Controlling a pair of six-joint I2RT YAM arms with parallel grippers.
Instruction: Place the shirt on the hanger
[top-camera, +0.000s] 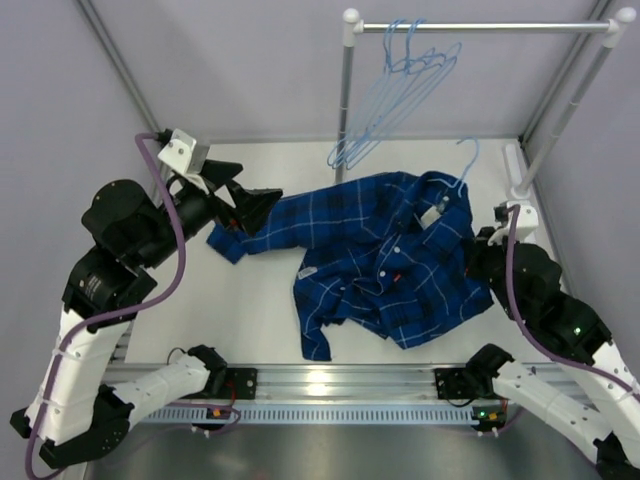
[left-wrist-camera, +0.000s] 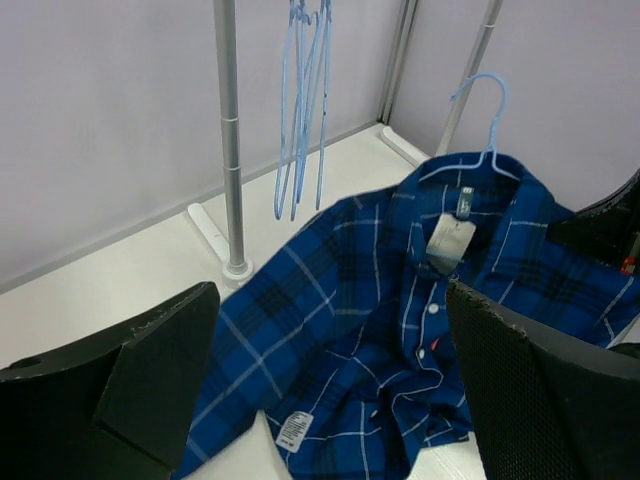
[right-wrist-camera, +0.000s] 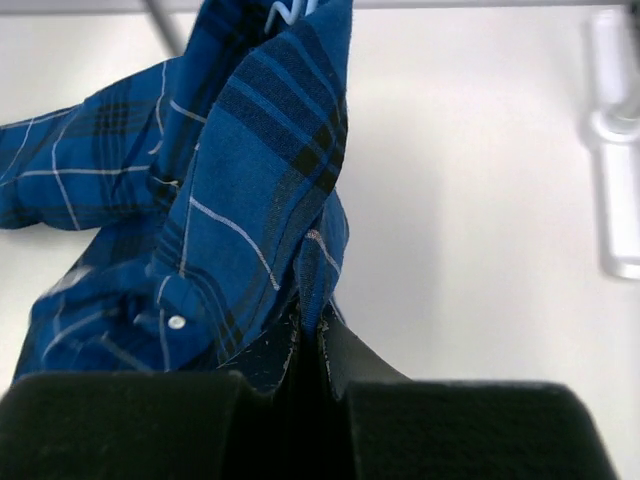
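Observation:
The dark blue plaid shirt (top-camera: 380, 255) is crumpled and partly lifted off the white table, collar toward the back right. A pale-blue wire hanger (top-camera: 467, 162) sits in its neck, with only the hook and part of the shoulders showing (left-wrist-camera: 484, 112). My left gripper (top-camera: 256, 186) is open and empty, high above the shirt's left sleeve (top-camera: 232, 240). Its wrist view looks across the shirt (left-wrist-camera: 350, 300) between wide-apart fingers (left-wrist-camera: 160, 370). My right gripper (right-wrist-camera: 312, 335) is shut on a fold of the shirt (right-wrist-camera: 250, 180) at its right edge, seen from above near the collar side (top-camera: 487, 252).
A clothes rack stands at the back, its upright pole (top-camera: 346, 95) behind the shirt and several spare pale-blue hangers (top-camera: 395, 90) on its bar. The rack's right foot (top-camera: 520, 185) lies beside the right arm. Grey walls enclose the table.

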